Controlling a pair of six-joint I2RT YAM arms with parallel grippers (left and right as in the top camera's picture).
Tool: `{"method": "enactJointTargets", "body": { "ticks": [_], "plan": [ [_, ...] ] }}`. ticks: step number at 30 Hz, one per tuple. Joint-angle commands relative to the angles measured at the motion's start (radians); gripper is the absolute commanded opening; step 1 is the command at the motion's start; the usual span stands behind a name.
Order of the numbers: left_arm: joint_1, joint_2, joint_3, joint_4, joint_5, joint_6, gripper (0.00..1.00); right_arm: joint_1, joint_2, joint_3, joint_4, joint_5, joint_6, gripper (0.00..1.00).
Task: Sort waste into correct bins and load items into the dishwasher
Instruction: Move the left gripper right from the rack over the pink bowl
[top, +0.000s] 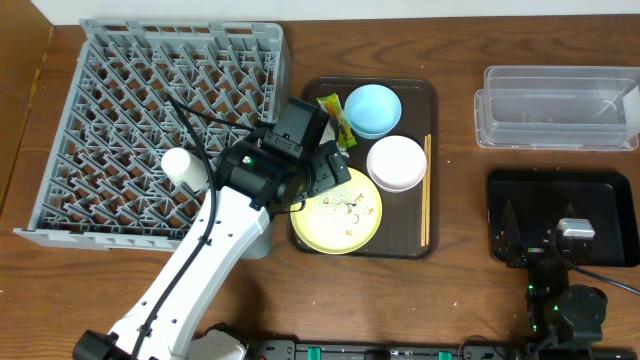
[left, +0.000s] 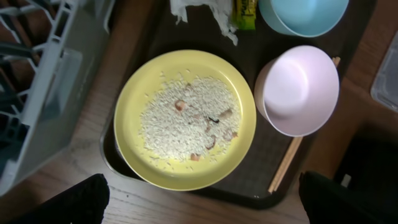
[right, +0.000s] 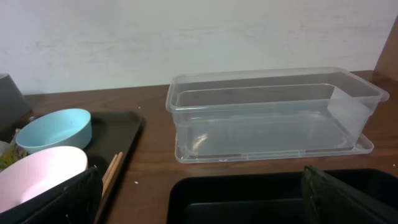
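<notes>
My left pincer (top: 330, 172) hangs over the left part of the dark brown tray (left: 249, 171). Its two fingers (left: 62, 202) stand far apart in the lower corners of my left wrist view, and there is nothing between them. Directly under it lies the big yellow plate (left: 134, 99), flat on the brown tray. A thin layer of pale rice scraps (left: 180, 124) covers the middle of the plate, with some small pinkish and dark pieces in it.

Beyond the plate, at the far edge of the tray, I see the crumpled white tissue (left: 199, 12), and just beside it the yellow-green wrapper (left: 244, 14). The light blue bowl (left: 303, 15) stands to the right of the wrapper. The pinkish-white bowl (left: 298, 90) stands nearer, just beside the right rim of the plate. The wooden chopsticks (left: 285, 165) lie along the right side of the tray, partly hidden under the pink bowl in my wrist view.

The grey dish rack (top: 130, 110) sits on the surface (top: 450, 300) just left of the brown tray. A small cream cup (top: 183, 166) stands among its pegs, close to my left arm.

My right pincer (top: 535, 240) is over the shallow black tray (right: 249, 199), well apart from the dishes. Its fingers (right: 62, 199) are also spread wide and grip nothing. Behind the black tray is the clear plastic tub (right: 273, 118); I can see nothing inside it.
</notes>
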Motion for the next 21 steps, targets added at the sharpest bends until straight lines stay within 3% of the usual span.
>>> {"method": "enactJointTargets", "body": {
  "ticks": [1,6,13,17,21],
  "plan": [
    [-0.002,0.000,0.005,0.000,0.053,-0.013,0.98,-0.007,-0.002,-0.001,-0.004,0.000,0.004,0.99],
    [-0.016,0.005,0.005,0.018,0.083,0.005,0.98,-0.007,-0.002,-0.001,-0.004,0.000,0.004,0.99],
    [-0.183,0.071,0.005,0.073,0.070,0.304,0.98,-0.007,-0.002,-0.001,-0.004,0.000,0.004,0.99],
    [-0.235,0.097,0.005,0.084,-0.035,0.311,0.98,-0.007,-0.002,-0.001,-0.004,0.000,0.004,0.99],
    [-0.239,0.097,0.005,0.138,-0.038,0.306,0.98,-0.007,-0.002,-0.001,-0.004,0.000,0.004,0.99]
  ]
}}
